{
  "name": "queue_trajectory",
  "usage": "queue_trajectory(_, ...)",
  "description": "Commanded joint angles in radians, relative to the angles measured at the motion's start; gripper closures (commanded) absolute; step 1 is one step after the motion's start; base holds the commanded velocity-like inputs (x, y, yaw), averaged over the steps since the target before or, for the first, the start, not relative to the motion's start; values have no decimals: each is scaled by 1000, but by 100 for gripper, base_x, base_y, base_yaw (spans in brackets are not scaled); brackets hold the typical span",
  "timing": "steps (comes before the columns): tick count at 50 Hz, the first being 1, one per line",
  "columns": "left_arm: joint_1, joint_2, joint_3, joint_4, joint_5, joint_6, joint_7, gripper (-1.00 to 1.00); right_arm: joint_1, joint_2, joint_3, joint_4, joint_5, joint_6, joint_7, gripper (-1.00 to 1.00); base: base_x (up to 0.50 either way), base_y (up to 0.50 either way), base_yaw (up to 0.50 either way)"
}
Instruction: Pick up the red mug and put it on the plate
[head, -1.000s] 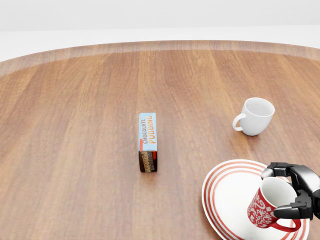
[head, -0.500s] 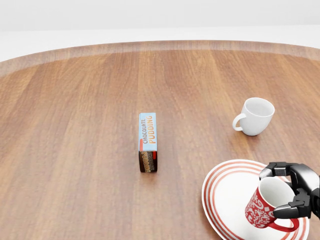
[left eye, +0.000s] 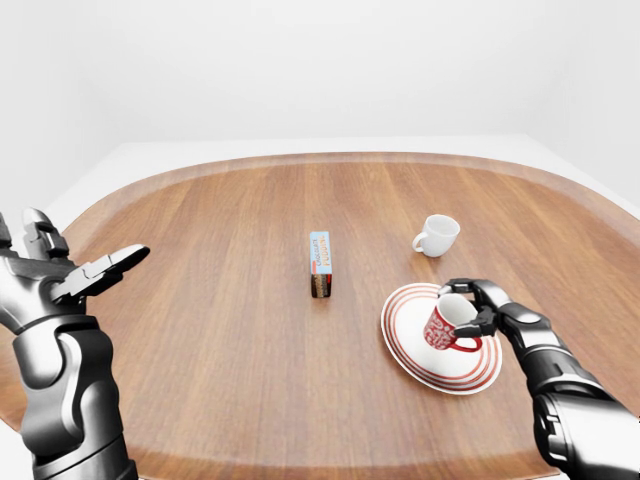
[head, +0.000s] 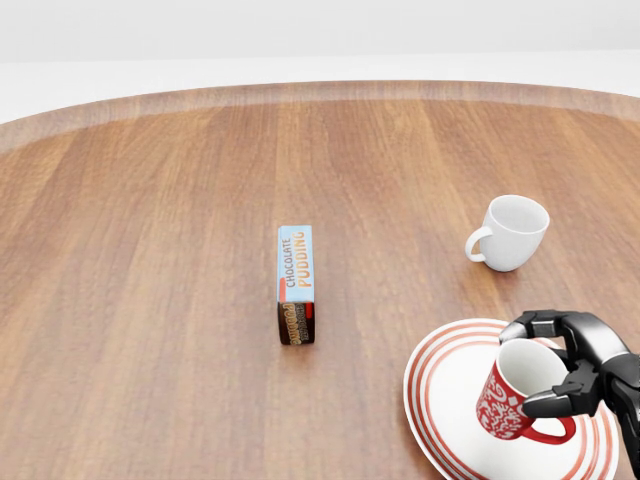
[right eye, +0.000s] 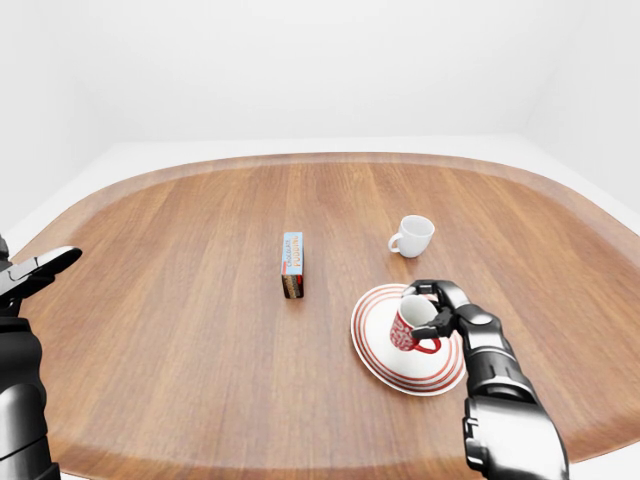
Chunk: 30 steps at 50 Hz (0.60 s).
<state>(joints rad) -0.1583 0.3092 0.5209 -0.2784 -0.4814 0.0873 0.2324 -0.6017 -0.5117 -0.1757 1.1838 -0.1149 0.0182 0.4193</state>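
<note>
Red mug (head: 508, 397) held over the red-striped plate (head: 450, 400) at the lower right of the head view, tilted, its open mouth turned up and toward the view's right, its long axis leaning from lower left to upper right, and its red handle (head: 548, 433) at the lower right beneath the fingers. The right hand (head: 560, 370) closes round the mug: one finger (head: 535, 325) arches over the rim and another presses at the handle side. Whether the mug's base touches the plate cannot be told. A white mug (head: 512, 232) stands upright on the tabletop (head: 150, 250) above the plate, apart from it, handle to the view's left. A chocolate pudding box (head: 296, 283) lies near the middle of the tabletop, its long axis running top to bottom in the view. The head view crops the right arm and omits the left arm; the left-eye view shows the left hand (left eye: 75, 270) raised at the tabletop's left edge, fingers spread wide and holding nothing, and most of the tabletop against white walls.
</note>
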Motion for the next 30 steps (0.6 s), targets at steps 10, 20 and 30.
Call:
queue_trajectory(10, 1, 1, 2, -7, -2, 0, 1, -100, -20, 20, -6, 93, -4, -28, -32, 48, 0, 0, 0)
queue_trajectory(20, -1, 1, 3, -12, -3, 0, 4, -100, -10, 18, -8, 108, -6, -27, -49, 46, 0, 0, 0)
queue_trajectory(30, -1, 1, 2, -10, -2, 0, 4, -100, -8, 18, -9, 114, -11, -27, -59, 45, 0, 0, 0)
